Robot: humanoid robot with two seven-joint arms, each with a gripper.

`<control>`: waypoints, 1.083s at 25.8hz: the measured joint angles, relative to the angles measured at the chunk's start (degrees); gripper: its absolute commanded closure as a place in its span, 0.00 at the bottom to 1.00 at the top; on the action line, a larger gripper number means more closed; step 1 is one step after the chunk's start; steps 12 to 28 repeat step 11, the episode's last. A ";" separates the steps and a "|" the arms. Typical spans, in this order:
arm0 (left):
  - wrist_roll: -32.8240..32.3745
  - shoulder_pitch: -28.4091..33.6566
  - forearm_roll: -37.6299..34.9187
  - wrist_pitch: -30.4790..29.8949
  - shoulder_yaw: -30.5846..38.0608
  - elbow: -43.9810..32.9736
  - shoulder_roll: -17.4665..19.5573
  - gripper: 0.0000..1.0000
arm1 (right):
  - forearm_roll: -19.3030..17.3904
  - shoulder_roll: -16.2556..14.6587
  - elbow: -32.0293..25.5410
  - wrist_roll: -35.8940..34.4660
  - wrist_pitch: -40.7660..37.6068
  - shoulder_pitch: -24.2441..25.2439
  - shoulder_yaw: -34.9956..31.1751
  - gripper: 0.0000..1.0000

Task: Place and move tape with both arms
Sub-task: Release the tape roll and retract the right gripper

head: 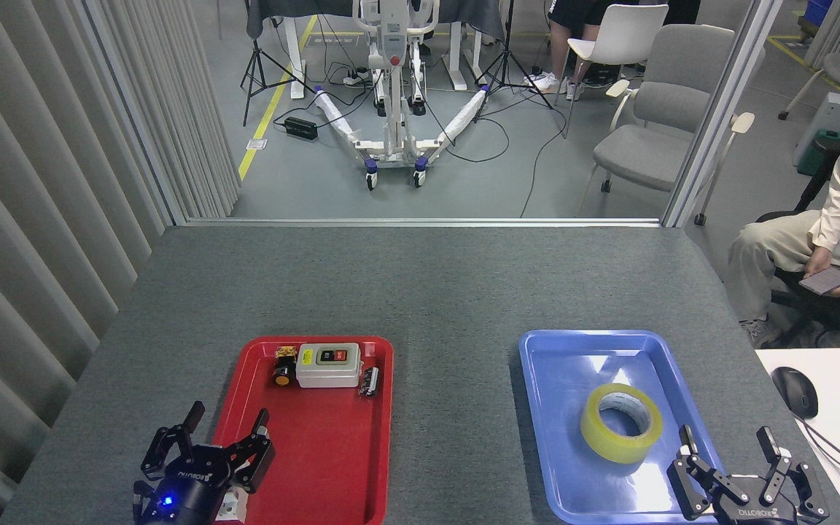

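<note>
Left tool point(227, 430) and right tool point(728, 445) low, seemingly spread.

Bare table point(456, 292) lies between the red tray point(318, 467) and blue tray point(562, 467); only their rims obstruct.

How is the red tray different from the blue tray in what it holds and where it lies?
The red tray lies on the left, near the left gripper; the blue tray lies on the right, near the right gripper. The red tray holds a grey switch box and small parts at its far end; the blue tray holds only the tape. Both are shallow, rectangular, on the grey table.
</note>
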 measured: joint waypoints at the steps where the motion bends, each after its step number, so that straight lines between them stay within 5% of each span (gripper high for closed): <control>1: 0.00 0.01 0.00 0.02 0.12 0.02 -0.09 0.01 | 0.00 0.14 0.15 0.00 0.25 -0.05 0.07 0.00; 28: 0.00 -0.03 0.09 0.16 0.40 0.22 -0.36 0.01 | -0.30 1.58 1.62 -0.05 0.54 -0.89 0.18 0.00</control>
